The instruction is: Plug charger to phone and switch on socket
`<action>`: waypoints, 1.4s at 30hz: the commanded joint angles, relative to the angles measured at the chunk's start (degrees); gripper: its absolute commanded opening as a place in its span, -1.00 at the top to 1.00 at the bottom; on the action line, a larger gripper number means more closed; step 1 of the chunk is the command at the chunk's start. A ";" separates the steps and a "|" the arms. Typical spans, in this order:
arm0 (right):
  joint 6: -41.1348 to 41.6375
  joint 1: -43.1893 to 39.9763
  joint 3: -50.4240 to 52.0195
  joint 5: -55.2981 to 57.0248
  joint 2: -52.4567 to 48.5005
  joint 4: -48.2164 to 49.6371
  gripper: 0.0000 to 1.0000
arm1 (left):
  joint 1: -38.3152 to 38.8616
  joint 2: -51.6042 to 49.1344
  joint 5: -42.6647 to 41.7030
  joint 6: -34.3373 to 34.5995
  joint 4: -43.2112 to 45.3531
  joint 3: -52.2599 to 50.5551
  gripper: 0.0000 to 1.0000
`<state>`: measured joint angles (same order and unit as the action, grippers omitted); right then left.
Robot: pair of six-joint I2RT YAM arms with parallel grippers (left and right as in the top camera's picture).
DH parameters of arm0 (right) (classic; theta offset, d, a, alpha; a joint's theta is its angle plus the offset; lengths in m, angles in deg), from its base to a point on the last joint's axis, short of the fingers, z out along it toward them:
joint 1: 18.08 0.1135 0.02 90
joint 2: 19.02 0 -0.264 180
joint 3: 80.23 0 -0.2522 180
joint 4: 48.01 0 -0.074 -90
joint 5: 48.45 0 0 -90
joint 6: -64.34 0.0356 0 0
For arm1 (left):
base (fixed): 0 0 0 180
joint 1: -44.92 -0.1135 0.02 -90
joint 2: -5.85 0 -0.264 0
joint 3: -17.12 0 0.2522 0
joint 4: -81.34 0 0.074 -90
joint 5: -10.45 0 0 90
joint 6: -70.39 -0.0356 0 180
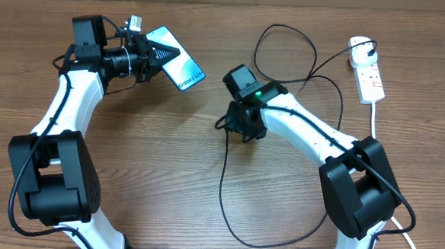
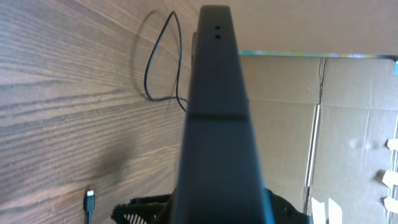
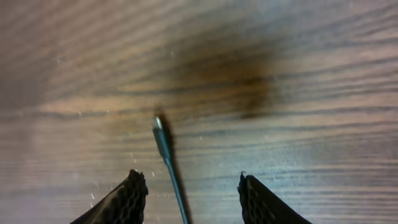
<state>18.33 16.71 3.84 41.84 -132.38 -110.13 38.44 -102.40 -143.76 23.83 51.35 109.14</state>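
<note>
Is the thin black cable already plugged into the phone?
No, the thin black cable's connector tip lies bare on the wooden table.

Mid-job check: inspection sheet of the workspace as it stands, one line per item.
Surface: wooden table.
Job's things: phone held by left gripper; charger tip lying on table; socket at far right, adapter on its end.
Clutter: nothing seen.
Grippers: left gripper shut on phone; right gripper open, fingers either side of charger tip, not touching.
Cables: charger's black cable loops across table; white cord leaves socket.
Surroundings: cardboard beyond table.
</note>
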 commanded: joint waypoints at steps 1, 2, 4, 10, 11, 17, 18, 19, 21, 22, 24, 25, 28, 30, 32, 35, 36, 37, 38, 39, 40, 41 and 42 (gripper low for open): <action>4.20 1.31 -1.09 3.58 -2.32 0.76 0.07 | 0.22 1.42 -1.44 -1.73 -1.16 0.66 0.92; 4.24 1.68 -1.09 2.84 -3.02 1.03 0.10 | 0.22 1.42 -1.42 -1.73 -1.44 0.66 0.91; 4.28 2.40 -1.09 0.87 -4.04 1.88 0.17 | 0.22 1.42 -1.44 -1.73 -1.55 0.66 0.92; 5.77 3.78 -1.09 1.55 -6.05 2.43 0.27 | 0.22 1.42 -1.44 -1.73 -1.55 0.66 0.92; 5.77 3.78 -1.09 1.62 -6.25 2.51 0.29 | 0.22 1.42 -1.46 -1.73 -1.55 0.66 0.92; 6.84 3.78 -1.09 4.20 -6.71 3.23 0.52 | 0.22 1.42 -1.44 -1.73 -1.53 0.66 0.92; 6.86 3.78 -1.09 4.68 -6.91 3.26 0.55 | 0.22 1.42 -1.44 -1.73 -1.53 0.66 0.92; 6.86 3.78 -1.09 5.03 -7.30 3.28 0.61 | 0.22 1.42 -1.44 -1.73 -1.53 0.66 0.92; 6.84 3.78 -1.09 4.96 -8.24 3.30 0.64 | 0.22 1.42 -1.46 -1.70 -1.53 0.66 0.92; 6.82 3.76 -1.09 4.79 -8.72 3.34 0.63 | 0.22 1.42 -1.46 -1.70 -1.53 0.66 0.92; 6.75 3.72 -1.16 4.74 -9.25 3.30 0.65 | 0.22 1.42 -1.46 -1.70 -1.53 0.66 0.92; 6.12 3.72 -1.16 4.79 -9.35 3.28 0.69 | 0.22 1.42 -1.46 -1.70 -1.53 0.66 0.92; 5.51 3.72 -1.53 4.76 -9.35 2.73 0.90 | 0.22 1.42 -1.53 -1.70 -1.53 0.66 0.92; 5.51 3.72 -2.25 4.48 -9.35 1.38 0.92 | 0.22 1.42 -1.70 -1.70 -1.53 0.66 0.91; 5.14 3.26 -3.04 3.17 -9.35 -0.26 0.93 | 0.22 1.42 -1.70 -1.70 -1.53 0.66 0.91; 1.92 1.07 -3.17 -1.60 -9.33 -0.55 0.93 | 0.22 1.42 -1.70 -1.70 -1.55 0.66 0.91; 1.79 -0.39 -3.17 -4.00 -9.33 -1.03 0.93 | 0.22 1.42 -1.75 -1.70 -1.55 0.66 0.91; 1.70 -1.88 -3.17 -6.36 -9.33 -1.29 0.93 | 0.22 1.42 -1.86 -1.70 -1.53 0.66 0.90; 0.57 -3.30 -3.17 -9.22 -9.33 -1.22 0.93 | 0.22 1.42 -1.86 -1.70 -1.55 0.66 0.90; -1.16 -4.74 -3.17 -12.46 -9.33 -0.94 0.93 | 0.22 1.42 -1.86 -1.70 -1.55 0.66 0.90; -2.64 -5.75 -3.17 -14.91 -9.33 -0.70 0.92 | 0.22 1.42 -1.86 -1.70 -1.55 0.66 0.89; -4.81 -7.54 -3.17 -18.91 -9.20 -0.42 0.93 | 0.22 1.42 -1.86 -1.70 -1.53 0.66 0.89; -6.45 -8.63 -3.17 -21.70 -9.09 -0.37 0.93 | 0.22 1.42 -1.84 -1.70 -1.55 0.66 0.89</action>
<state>18.22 12.25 1.15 31.59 -140.12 -110.76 38.44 -102.40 -143.78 23.41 49.52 109.14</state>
